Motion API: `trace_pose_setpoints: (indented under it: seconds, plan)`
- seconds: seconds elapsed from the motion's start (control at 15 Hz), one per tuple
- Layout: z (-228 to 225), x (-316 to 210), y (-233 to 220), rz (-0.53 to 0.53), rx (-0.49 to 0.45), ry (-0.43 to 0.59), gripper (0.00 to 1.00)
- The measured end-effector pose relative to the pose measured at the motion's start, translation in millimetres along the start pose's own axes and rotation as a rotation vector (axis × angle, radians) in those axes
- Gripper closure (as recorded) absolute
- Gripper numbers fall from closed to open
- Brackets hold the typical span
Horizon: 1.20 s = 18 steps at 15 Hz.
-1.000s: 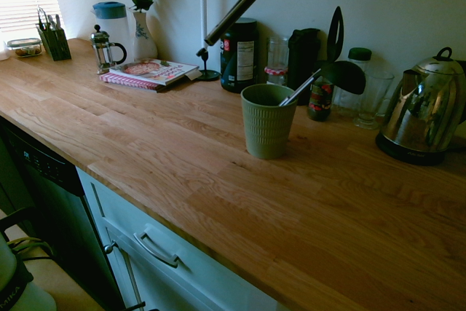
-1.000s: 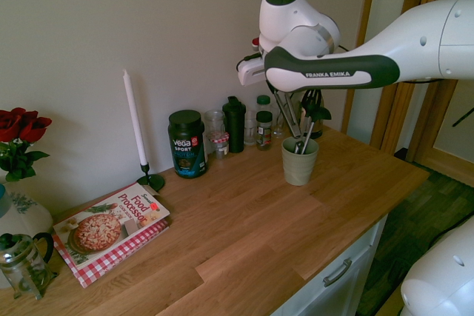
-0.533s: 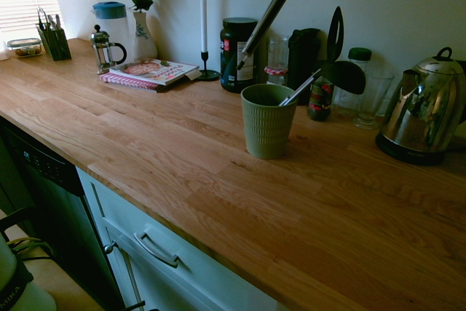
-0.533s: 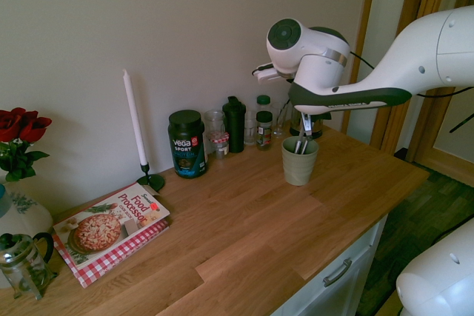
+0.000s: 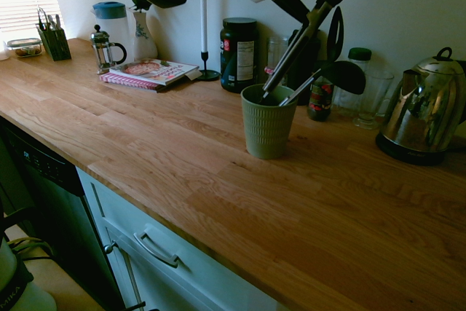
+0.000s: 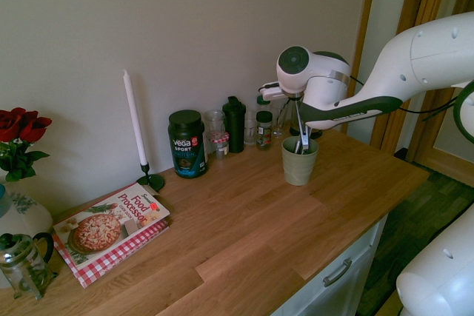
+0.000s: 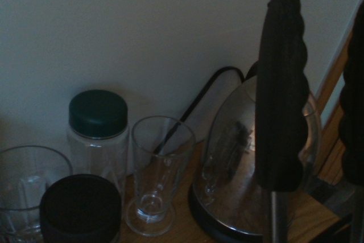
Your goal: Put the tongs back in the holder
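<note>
We see a kitchen with a wooden counter (image 5: 182,158) running along a pale wall, and a white robot arm (image 6: 415,57) reaching over it from the right in the second exterior view. The gripper (image 5: 306,20) has its jaws together, clamped on the long black tongs (image 5: 297,50). The tongs lean at a slant, rounded tips up, with their handle end inside the mouth of the olive-green ribbed holder (image 5: 268,130). That holder stands upright on the counter, and we see a black ladle (image 5: 344,76) slanting out of it to the right. On the far side, by the wall, we find a big black tub (image 5: 239,56), a dark shaker bottle (image 6: 234,125), a small spice jar (image 5: 320,103), a green-lidded jar (image 7: 98,135) and a clear footed glass (image 7: 159,169). To their right sits a shiny steel kettle (image 5: 422,111). Left of the tub, a white candle (image 6: 135,120) rises from a dark stand, near a pizza-covered cookbook (image 6: 111,227) lying on something red-checked. Farther left, we make out a French press (image 5: 106,54), a pale vase (image 5: 144,38) and red roses (image 6: 26,125).
</note>
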<state>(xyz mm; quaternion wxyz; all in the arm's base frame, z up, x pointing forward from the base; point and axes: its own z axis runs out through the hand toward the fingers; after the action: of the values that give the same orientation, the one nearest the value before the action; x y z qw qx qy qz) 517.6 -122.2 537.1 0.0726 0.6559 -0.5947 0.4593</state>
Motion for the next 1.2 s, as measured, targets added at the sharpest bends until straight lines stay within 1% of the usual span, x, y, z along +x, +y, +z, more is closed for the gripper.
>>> trace_pose_setpoints:
  seconds: [0.2, 0.47, 0.53, 0.67, 1.07, 1.2]
  plan:
    - [14.0, -11.9, -2.7, -0.011, -0.009, -0.02, 1.0]
    - [37.9, -40.1, 10.4, -0.028, -0.039, -0.082, 1.0]
    - [40.5, -47.9, 14.9, -0.032, -0.046, -0.101, 0.0]
    - [42.9, -59.9, 22.3, -0.049, -0.058, -0.129, 0.0]
    - [38.1, -60.2, 31.9, -0.052, -0.059, -0.167, 0.0]
    - [28.9, -57.1, 32.6, -0.052, -0.052, -0.179, 0.0]
